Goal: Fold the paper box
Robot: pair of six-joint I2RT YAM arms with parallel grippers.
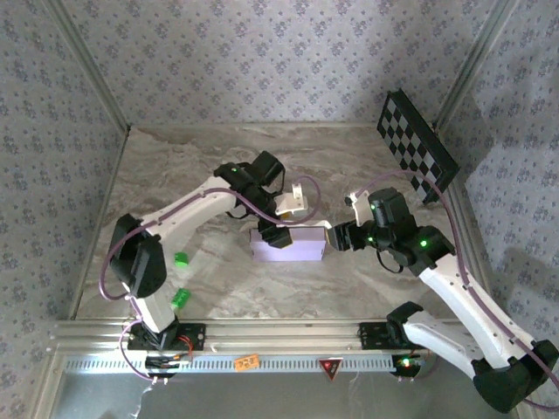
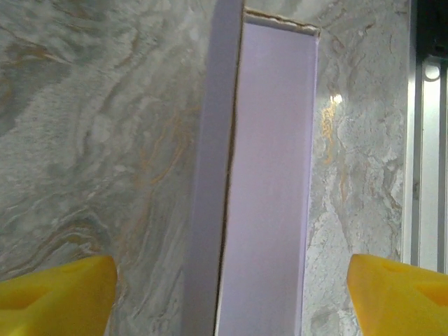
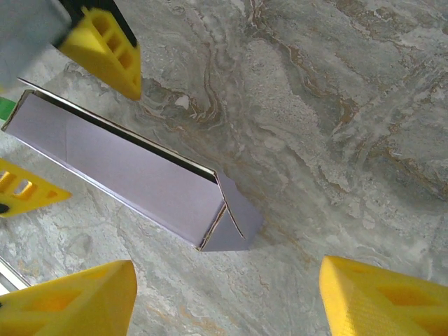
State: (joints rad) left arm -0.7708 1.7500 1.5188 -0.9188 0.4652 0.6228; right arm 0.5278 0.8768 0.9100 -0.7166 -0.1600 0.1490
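1. Left gripper (image 2: 227, 301) is hanging spread wide over the paper box (image 2: 269, 175), fingers (image 2: 59, 297) straddling it and touching nothing.
2. Right gripper (image 3: 227, 301) is likewise standing spread and empty, just off the box's triangular end.
3. Box is lying mid-bench (image 1: 192, 157), a long lavender shape. Probably light thin card, creasing easily and sliding on slick marble. Best pinched across its long walls.
4. Open room is showing all round. Checkerboard panel (image 1: 417, 147) and green pieces (image 1: 181, 259) are sitting well apart.

The paper box (image 1: 288, 243) lies mid-bench (image 1: 349, 288). The left claw (image 2: 231, 287) hangs above it, the right claw (image 3: 227, 294) off its right end.
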